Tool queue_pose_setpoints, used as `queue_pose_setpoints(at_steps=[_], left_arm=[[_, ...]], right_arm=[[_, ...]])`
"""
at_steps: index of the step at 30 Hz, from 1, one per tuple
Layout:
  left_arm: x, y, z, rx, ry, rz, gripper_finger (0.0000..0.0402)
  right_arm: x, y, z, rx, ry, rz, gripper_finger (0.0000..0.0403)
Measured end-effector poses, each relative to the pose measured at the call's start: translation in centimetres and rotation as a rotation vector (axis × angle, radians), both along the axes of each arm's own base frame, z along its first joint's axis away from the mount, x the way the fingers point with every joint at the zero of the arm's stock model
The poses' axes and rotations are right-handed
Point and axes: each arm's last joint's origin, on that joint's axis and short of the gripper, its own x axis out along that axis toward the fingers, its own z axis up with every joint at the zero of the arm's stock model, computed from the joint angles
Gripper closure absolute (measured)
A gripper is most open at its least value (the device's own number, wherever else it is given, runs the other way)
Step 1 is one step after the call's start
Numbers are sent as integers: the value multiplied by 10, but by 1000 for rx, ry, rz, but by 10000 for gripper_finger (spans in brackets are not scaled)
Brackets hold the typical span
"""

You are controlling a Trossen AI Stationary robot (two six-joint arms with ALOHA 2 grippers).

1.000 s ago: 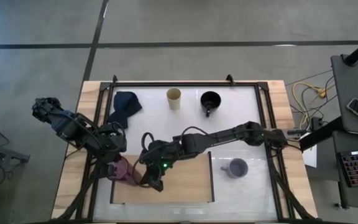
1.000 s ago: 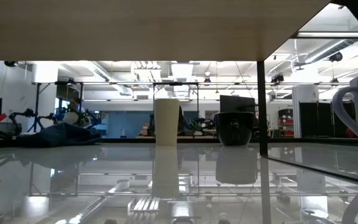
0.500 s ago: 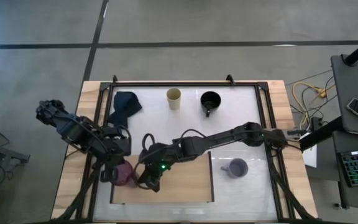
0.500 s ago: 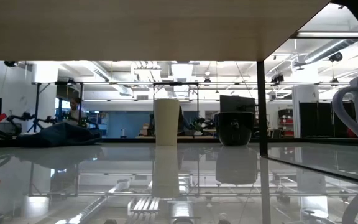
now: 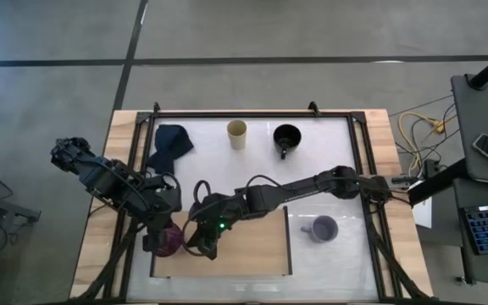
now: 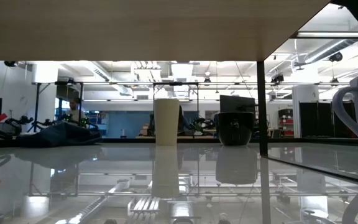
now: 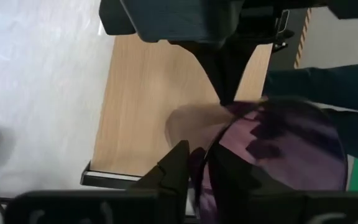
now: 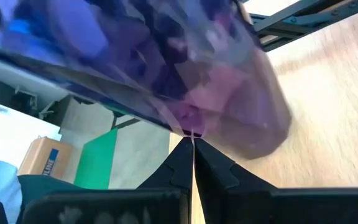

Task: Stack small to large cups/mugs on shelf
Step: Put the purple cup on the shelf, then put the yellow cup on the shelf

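Observation:
The translucent purple tumbler [image 5: 171, 241] is over the left end of the light-wood shelf [image 5: 244, 246], and my right gripper is shut on it while my left is starting to open. My left gripper [image 5: 158, 240] comes at it from the table's left, my right gripper [image 5: 196, 246] from the right. I cannot tell whether the tumbler touches the board. At the far edge the beige cup [image 5: 237, 133] and the black mug [image 5: 287, 138] stand upright. The lavender-grey mug [image 5: 323, 228] stands on the tabletop right of the shelf. My left gripper is still round the tumbler's wall at its rim [image 7: 211, 152], one finger [image 7: 178, 163] outside and the other showing dark through the purple wall. It reaches in from the table's left. My right gripper pinches the tumbler's thin wall [image 8: 188, 127] between its nearly closed fingertips [image 8: 180, 158], coming from the table's right. The tumbler is tilted between the two grippers.
A dark blue cloth [image 5: 169, 144] lies at the far left of the tabletop. The black metal frame [image 5: 252, 113] runs round the white top. In the low view the shelf's underside [image 6: 135, 31] spans the top, with one leg [image 6: 263, 106] near the black mug [image 6: 233, 127].
My left gripper has moved toward the table's near edge and a little right, carrying the tumbler with it. The tumbler now shows rounder and darker than before, so it has turned in the hold. My right gripper has stayed nearly in place.

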Motion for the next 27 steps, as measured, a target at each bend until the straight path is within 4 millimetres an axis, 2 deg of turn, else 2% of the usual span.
queue_pose_setpoints(at_steps=[7,14,18,23,27], left_arm=[[-1,0,0,-22,15,-2,312],[-3,0,8,-56,2,9,307],[-6,2,18,-77,-40,1,307],[-10,5,36,-111,-137,-26,307],[-14,10,55,-95,-266,-28,307]], right_arm=[[0,0,-1,-2,10,5,394],[-5,-5,3,-39,27,28,394],[-12,-16,16,-68,30,25,394],[-18,-31,24,-117,51,20,394],[-28,-54,41,-204,63,-74,394]])
